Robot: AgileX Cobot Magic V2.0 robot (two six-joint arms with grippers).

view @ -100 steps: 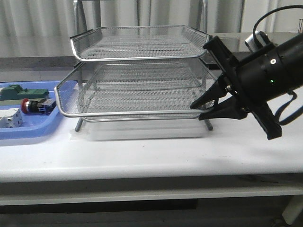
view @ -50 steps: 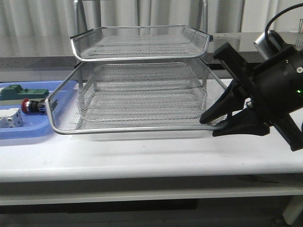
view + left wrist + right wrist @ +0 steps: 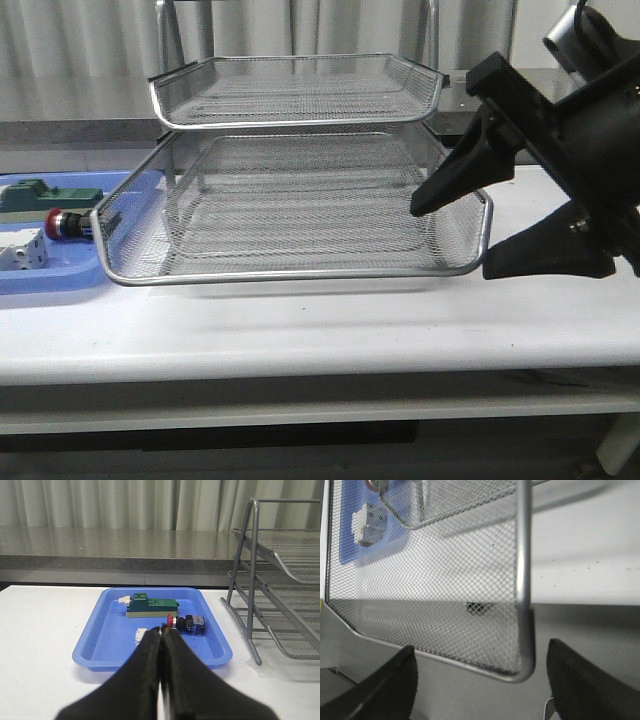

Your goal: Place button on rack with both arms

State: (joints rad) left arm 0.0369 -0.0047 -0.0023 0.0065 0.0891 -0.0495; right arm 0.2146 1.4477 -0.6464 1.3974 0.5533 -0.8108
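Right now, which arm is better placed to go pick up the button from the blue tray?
Left. Its end effector, closed, points straight at the button lying in the blue tray. The right end effector is open around the front corner of the rack, on the far side from the tray.

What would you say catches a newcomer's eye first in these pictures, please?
First, the silver mesh rack mid-table, its lower tray pulled forward. Next, the right gripper, its black fingers spread wide around that tray's front right corner. Farther left, the red-capped button lies in the blue tray.
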